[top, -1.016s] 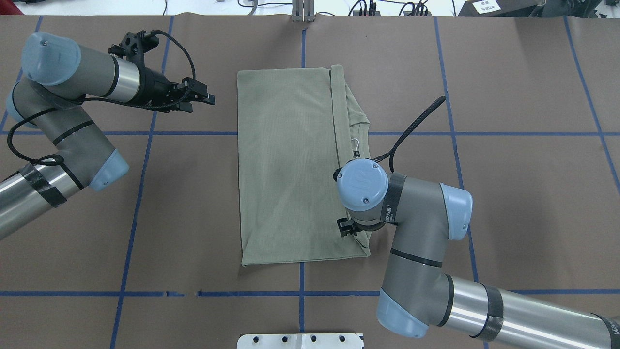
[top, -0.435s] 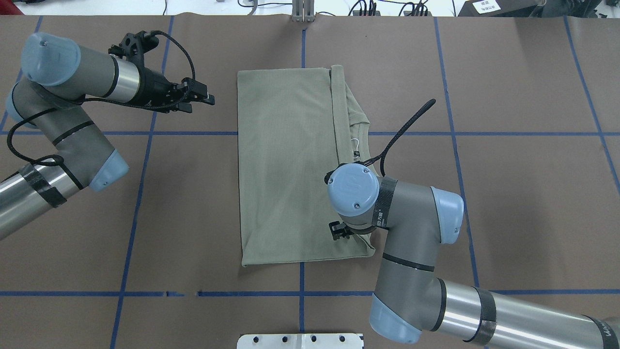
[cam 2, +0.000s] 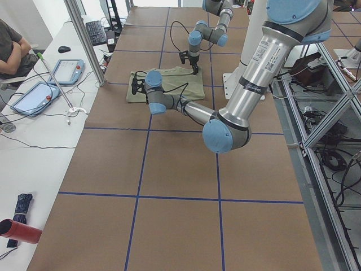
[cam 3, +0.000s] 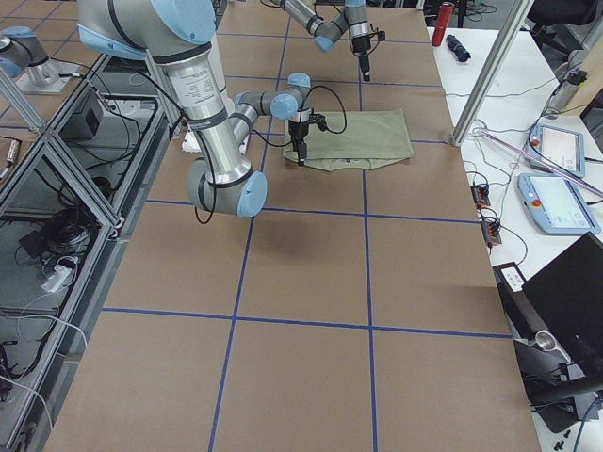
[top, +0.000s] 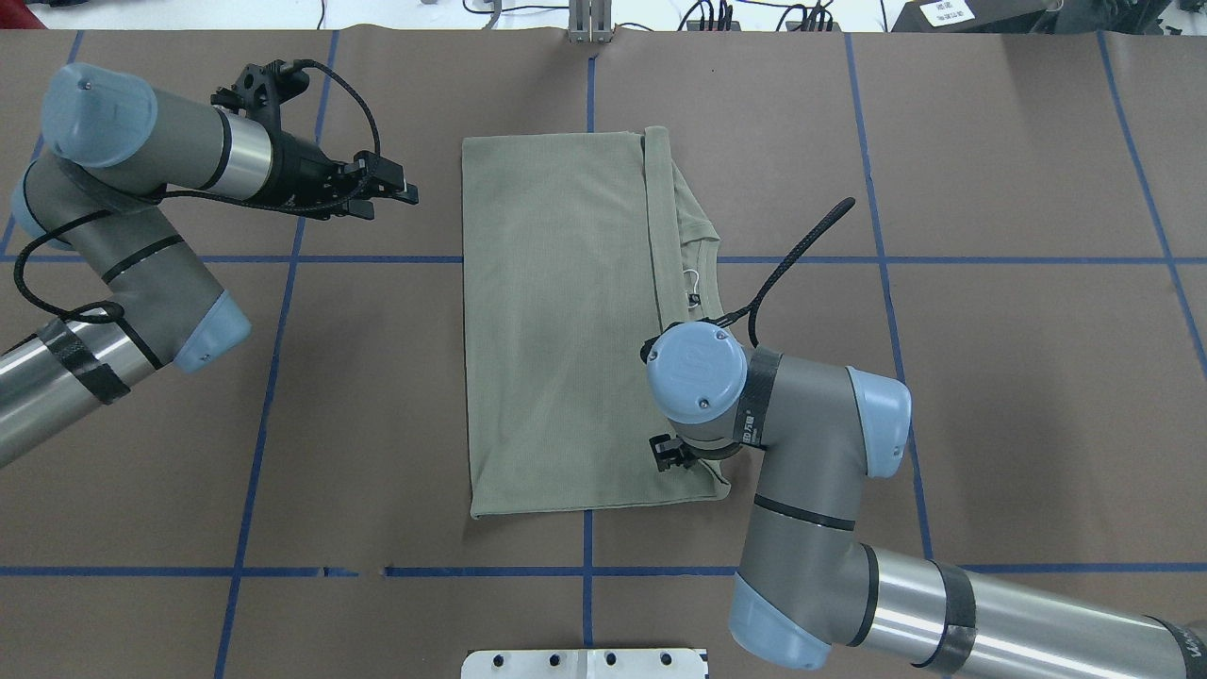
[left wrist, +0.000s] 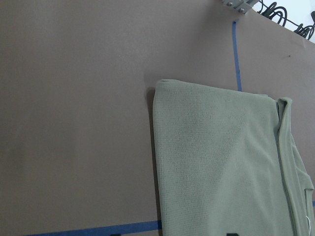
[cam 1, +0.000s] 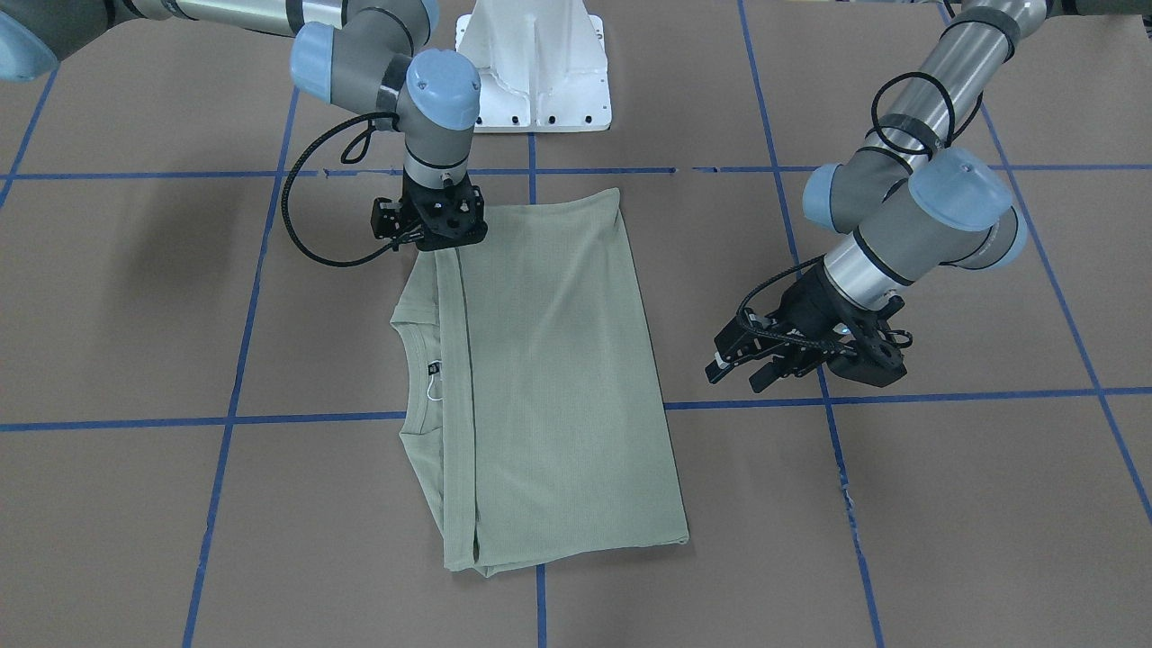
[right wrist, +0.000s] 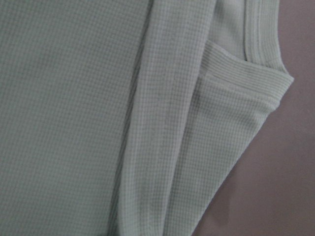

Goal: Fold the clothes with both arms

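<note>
Brown table point(top: 990, 377) gridded in blue tape point(top: 264, 396), white base point(cam 1: 535, 63) at the robot's edge. The right arm point(top: 801, 424) is bent over the shirt point(top: 556, 330), wrist pointing straight down. The right gripper point(cam 1: 439, 238) is on the corner nearest the robot, collar side; its jaws are hidden, so I can't tell their state. The left gripper point(cam 1: 736, 371) hovers tilted steeply downward, jaws apart and empty, well off the opposite long edge. The shirt lies folded flat mid-table.

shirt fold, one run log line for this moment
shirt folded flat | right gripper over its near right corner, grip unclear | left gripper open, clear of shirt
</note>
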`<state>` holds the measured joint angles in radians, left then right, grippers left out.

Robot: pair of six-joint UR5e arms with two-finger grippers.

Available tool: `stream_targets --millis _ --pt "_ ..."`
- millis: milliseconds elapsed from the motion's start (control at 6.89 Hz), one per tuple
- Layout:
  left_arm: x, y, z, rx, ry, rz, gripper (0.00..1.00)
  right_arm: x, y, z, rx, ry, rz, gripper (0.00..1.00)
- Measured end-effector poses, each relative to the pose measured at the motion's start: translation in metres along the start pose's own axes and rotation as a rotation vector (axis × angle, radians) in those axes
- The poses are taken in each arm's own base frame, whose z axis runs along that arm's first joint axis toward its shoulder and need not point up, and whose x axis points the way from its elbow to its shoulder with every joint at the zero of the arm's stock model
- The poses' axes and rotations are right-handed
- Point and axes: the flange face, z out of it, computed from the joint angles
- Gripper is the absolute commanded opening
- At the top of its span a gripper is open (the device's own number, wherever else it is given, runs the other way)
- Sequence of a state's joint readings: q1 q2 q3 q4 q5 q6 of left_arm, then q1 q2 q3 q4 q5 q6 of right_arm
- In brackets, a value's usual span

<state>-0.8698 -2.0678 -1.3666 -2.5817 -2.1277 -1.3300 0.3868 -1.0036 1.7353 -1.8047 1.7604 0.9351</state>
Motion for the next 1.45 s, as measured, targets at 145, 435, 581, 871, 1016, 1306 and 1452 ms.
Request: stream_targets --millis 145,435,581,871,1016,1306,1452 --pt "0.001 0.000 0.000 0.000 0.001 0.001 0.77 0.022 0.000 0.003 -0.001 0.011 -0.010 1.00" --pt "0.008 0.001 -0.005 0.004 0.013 0.001 0.77 0.094 0.016 0.015 -0.012 0.052 -0.081 1.00" --pt "0.014 0.001 -0.008 0.006 0.021 -0.008 0.77 0.124 0.030 0.022 -0.023 0.072 -0.105 1.00" --pt "0.019 0.002 -0.011 0.008 0.030 -0.020 0.77 0.129 0.034 0.012 -0.004 0.062 -0.117 1.00" --pt "0.016 0.004 -0.012 0.009 0.028 -0.023 0.77 0.117 0.024 -0.001 0.019 0.042 -0.116 1.00" --pt "-0.001 0.017 -0.027 0.007 0.022 -0.027 0.77 0.081 -0.018 -0.024 0.065 0.010 -0.082 1.00" --pt "-0.010 0.024 -0.034 0.006 0.018 -0.029 0.77 0.062 -0.040 -0.028 0.073 0.008 -0.055 1.00"
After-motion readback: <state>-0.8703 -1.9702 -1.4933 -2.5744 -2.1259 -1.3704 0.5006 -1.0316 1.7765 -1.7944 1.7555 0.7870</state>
